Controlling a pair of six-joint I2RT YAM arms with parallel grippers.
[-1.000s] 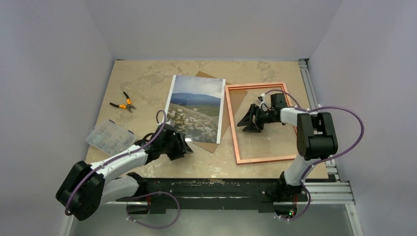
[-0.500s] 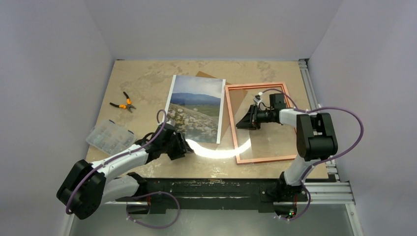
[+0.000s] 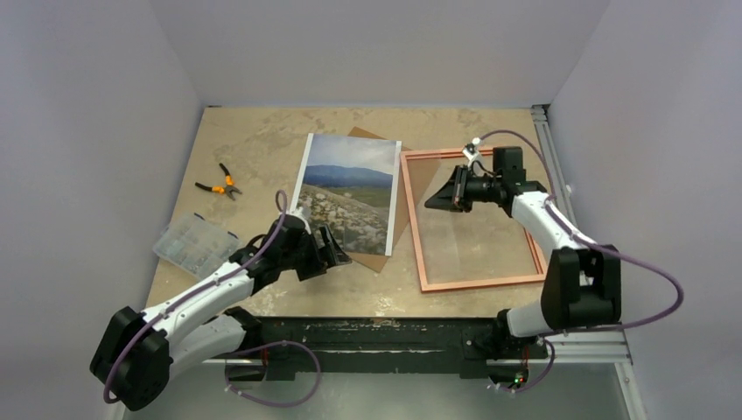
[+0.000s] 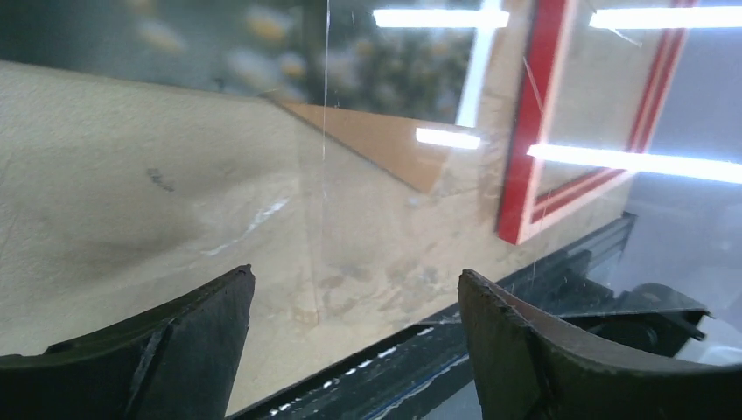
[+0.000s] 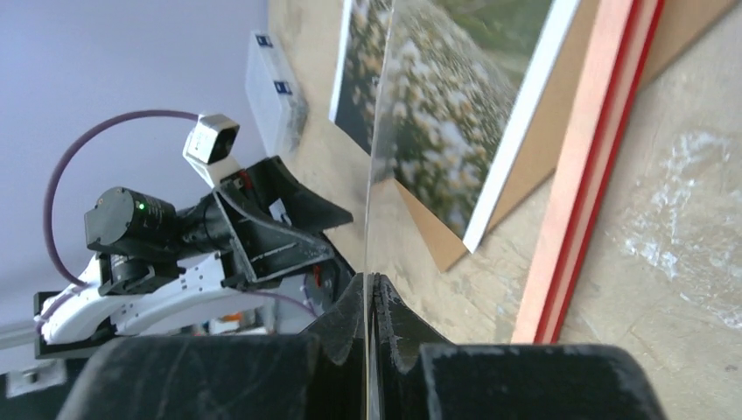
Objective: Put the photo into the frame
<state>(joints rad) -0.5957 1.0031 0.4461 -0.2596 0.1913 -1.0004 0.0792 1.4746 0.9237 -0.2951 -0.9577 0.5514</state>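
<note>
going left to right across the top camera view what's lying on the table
clear plastic organiser box → photo → frame. left out: pliers, within the box's span, and brown backing board, under the photo.

Robotics laboratory cell: plain white walls (image 3: 376, 44) enclose a tabletop (image 3: 254, 149), aluminium rails (image 3: 544, 131) lining its right edge.

The photo (image 3: 348, 192), a landscape print of blue sky, mountains and rocky hillside, is lying flat and face up at mid-table; the frame (image 3: 477, 282) is lying flat just beside its right edge, pale back facing upward, red showing underneath. Its clear pane (image 5: 368, 254) is held raised by the right gripper, showing edge-on.
</note>
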